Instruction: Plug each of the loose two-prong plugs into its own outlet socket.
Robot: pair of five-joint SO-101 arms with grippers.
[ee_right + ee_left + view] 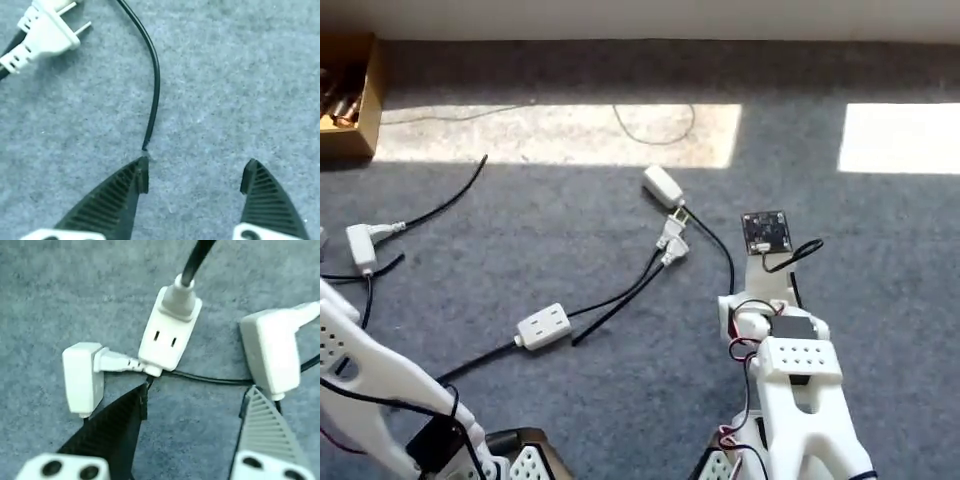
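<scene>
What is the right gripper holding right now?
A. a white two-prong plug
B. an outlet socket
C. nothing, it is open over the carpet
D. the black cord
C: the right gripper is open over the carpet. The two-prong plug lies well clear of it, and the black cord ends just off one fingertip, ungripped.

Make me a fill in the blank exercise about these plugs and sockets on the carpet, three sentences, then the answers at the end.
1. The right gripper has its jaws ___, with nothing between them.
2. The outlet socket in the left wrist view shows ___ empty slots on its face.
3. The cord curving past the two-prong plug is ___ in colour.
Missing words: open; two; black.
</scene>
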